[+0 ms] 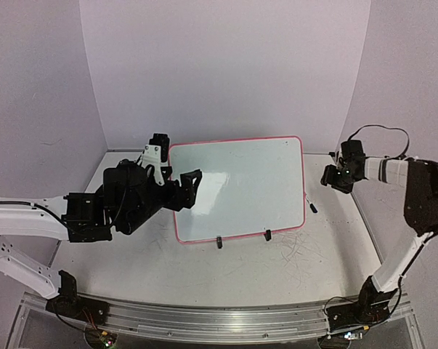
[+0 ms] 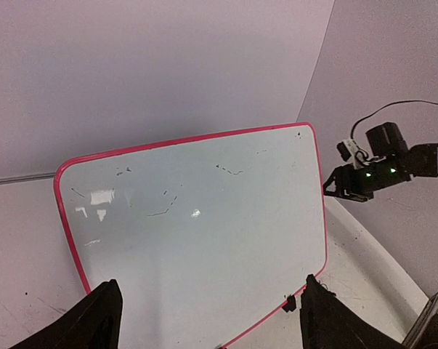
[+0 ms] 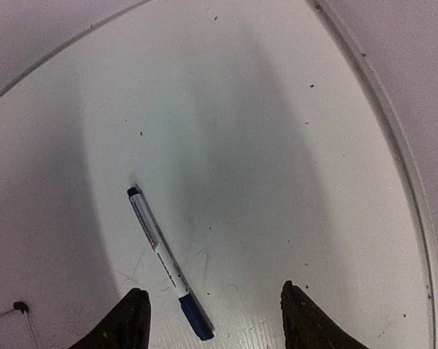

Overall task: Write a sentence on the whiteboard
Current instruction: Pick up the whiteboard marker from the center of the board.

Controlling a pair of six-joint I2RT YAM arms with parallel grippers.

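We've got the left gripper (image 2: 211,309) spread wide by the whiteboard (image 1: 240,189), right gripper (image 3: 217,316) apart too, above the marker (image 3: 164,258).

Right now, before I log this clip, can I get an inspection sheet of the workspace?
Surface: white table, scuffed with grey scratches.
Job's things: whiteboard bears only faint dark specks, no writing seen; marker with a blue end lies on the table to its right.
Clutter: nothing seen.
Jaws: left jaws wide open at the whiteboard's left edge; right jaws open above the marker, nothing between them.
Cables: black cable loops at the right wrist.
Surroundings: plain pale walls; metal rail along the near edge.
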